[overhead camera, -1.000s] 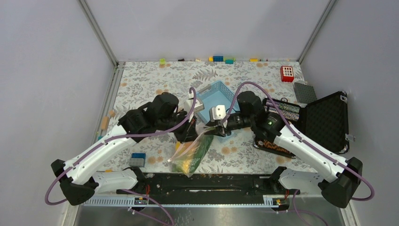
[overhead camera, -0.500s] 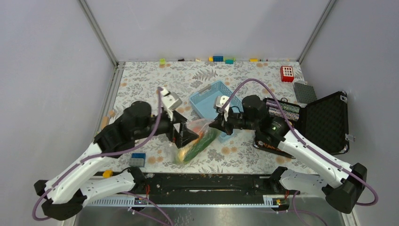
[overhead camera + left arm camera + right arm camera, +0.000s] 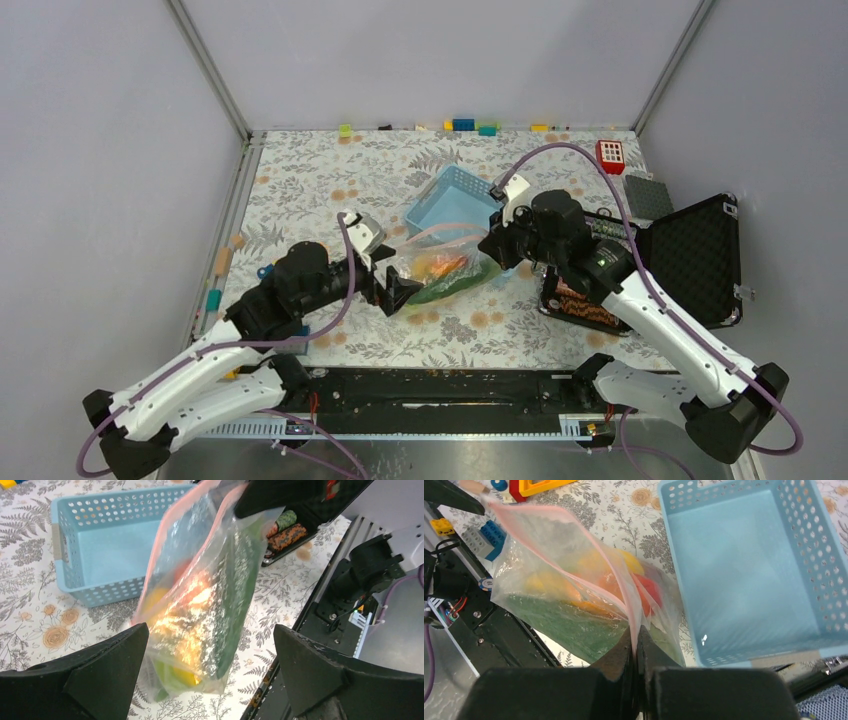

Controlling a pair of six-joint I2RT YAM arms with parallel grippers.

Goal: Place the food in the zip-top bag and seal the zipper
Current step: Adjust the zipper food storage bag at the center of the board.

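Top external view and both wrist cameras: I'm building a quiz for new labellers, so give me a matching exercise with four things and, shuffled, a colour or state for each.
Things
1. left gripper
2. right gripper
3. zip-top bag
4. basket

Colours or states
A. light blue, with perforated walls
B. open wide
C. clear, with food inside
D. shut on the pink zipper

Pairs: 1-B, 2-D, 3-C, 4-A
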